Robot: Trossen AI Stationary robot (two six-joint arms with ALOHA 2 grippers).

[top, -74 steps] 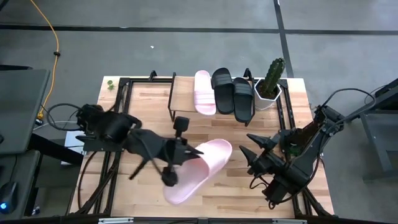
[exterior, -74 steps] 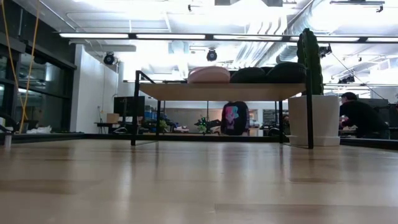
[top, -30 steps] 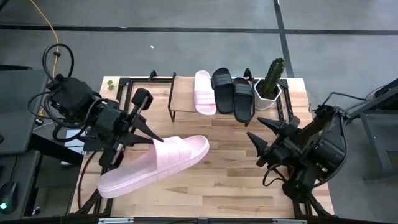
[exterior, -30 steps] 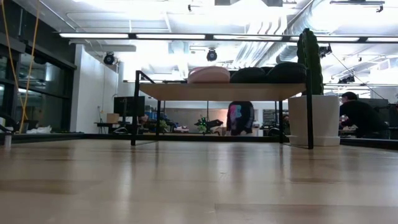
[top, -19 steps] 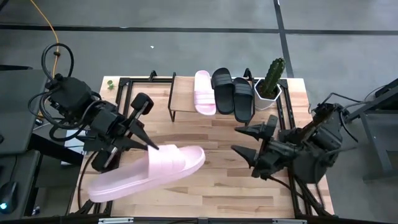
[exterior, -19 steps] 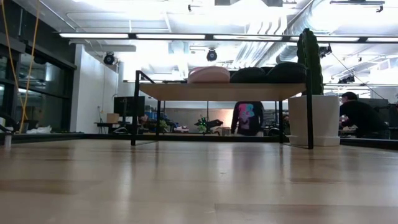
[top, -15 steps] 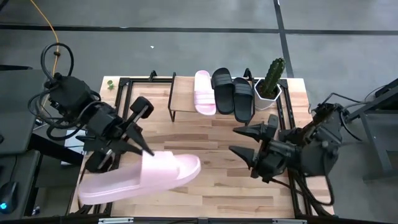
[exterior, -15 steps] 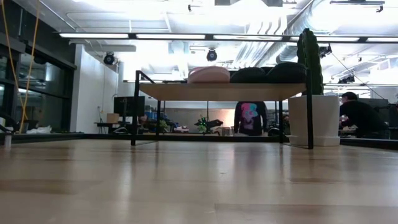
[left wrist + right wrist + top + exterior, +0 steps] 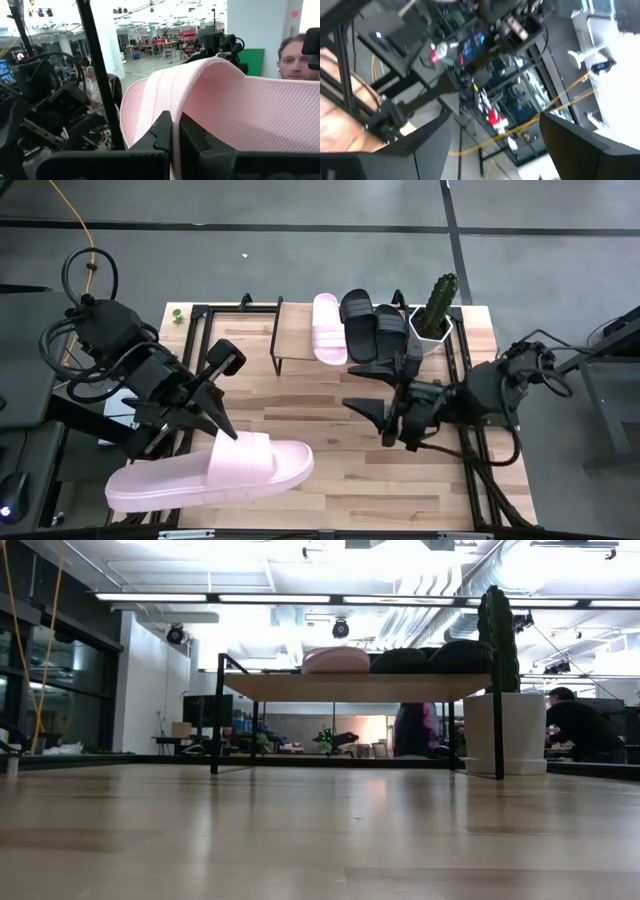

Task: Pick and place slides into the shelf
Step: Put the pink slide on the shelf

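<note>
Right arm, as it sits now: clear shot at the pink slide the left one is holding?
Probably yes. The right gripper is open and points across bare table toward the pink slide; the left gripper clamps its strap, leaving the toe end free.

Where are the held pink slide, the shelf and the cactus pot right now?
pink slide [image 9: 215, 475]: high view, middle of its footbed.
shelf [image 9: 296, 335]: high view, bare plank left of the shoes.
cactus pot [image 9: 430, 338]: high view, white pot's rim.
</note>
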